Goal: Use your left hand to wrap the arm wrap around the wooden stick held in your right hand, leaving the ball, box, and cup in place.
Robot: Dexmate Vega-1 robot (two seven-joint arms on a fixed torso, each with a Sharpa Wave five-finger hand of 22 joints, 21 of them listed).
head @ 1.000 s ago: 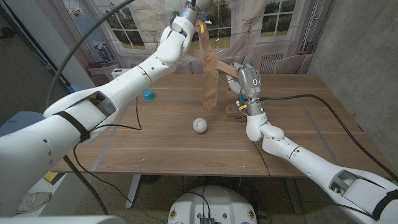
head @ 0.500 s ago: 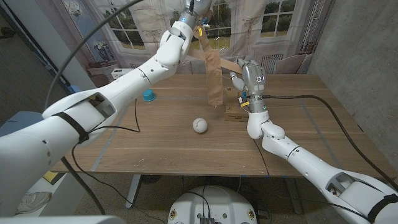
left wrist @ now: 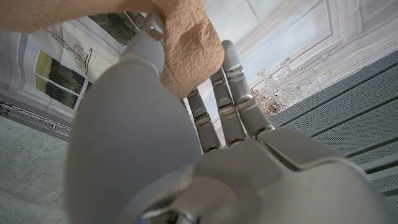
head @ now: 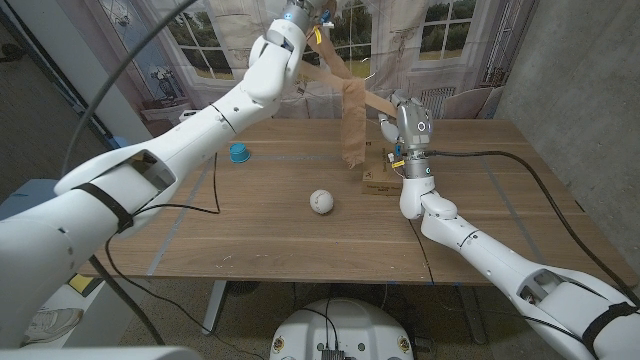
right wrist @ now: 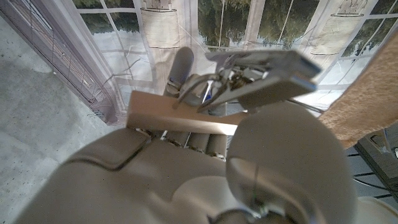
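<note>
My left hand [head: 301,12] is raised high over the table's far side and pinches the top end of the tan arm wrap [head: 352,125]. The wrap drapes over the wooden stick [head: 373,104] and hangs down with its loose end just above the table. In the left wrist view the wrap [left wrist: 186,46] sits between the thumb and fingers. My right hand [head: 411,128] grips the stick [right wrist: 180,116] and holds it out toward the wrap. A white ball [head: 320,201], a small cardboard box [head: 377,181] and a blue cup [head: 238,152] stand on the table.
The wooden table [head: 300,250] has bare room at its front. The box lies right under my right hand, the ball in front of the hanging wrap. A black cable [head: 520,165] runs across the right side. Curtained windows stand behind.
My left hand has barely moved, and the stick has carried the wrap to the right, so its hanging part now drapes closer to my right hand. The right hand has shifted slightly right.
</note>
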